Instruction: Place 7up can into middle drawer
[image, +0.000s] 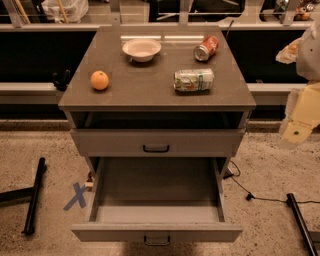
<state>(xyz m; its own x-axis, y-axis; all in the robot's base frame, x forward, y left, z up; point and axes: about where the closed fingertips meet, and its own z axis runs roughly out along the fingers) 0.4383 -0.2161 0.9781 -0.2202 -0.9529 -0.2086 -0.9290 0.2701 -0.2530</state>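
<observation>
Currently the 7up can (194, 80) lies on its side on the worktop (150, 92), right of centre and near the front edge. Its long axis runs left-right, roughly parallel to that edge, one silver end facing right. Not grasped, nothing touching it.

The end effector (300, 122) hangs off the right side of the cabinet, past the front right corner and well apart from the can. So the can is to its left and a bit further back. Can't tell if it is released or clenched. There is one arm only, so the reach likely comes in from the right, and a grip across the short axis looks best.

The middle drawer (155, 231) is pulled out, directly below and in front of the can. The drawer above (156, 142) is partly open.

Also on the worktop:
- red can (206, 48) behind the 7up can, on its side
- bowl (141, 49) at the back centre
- orange (99, 80) on the left
</observation>
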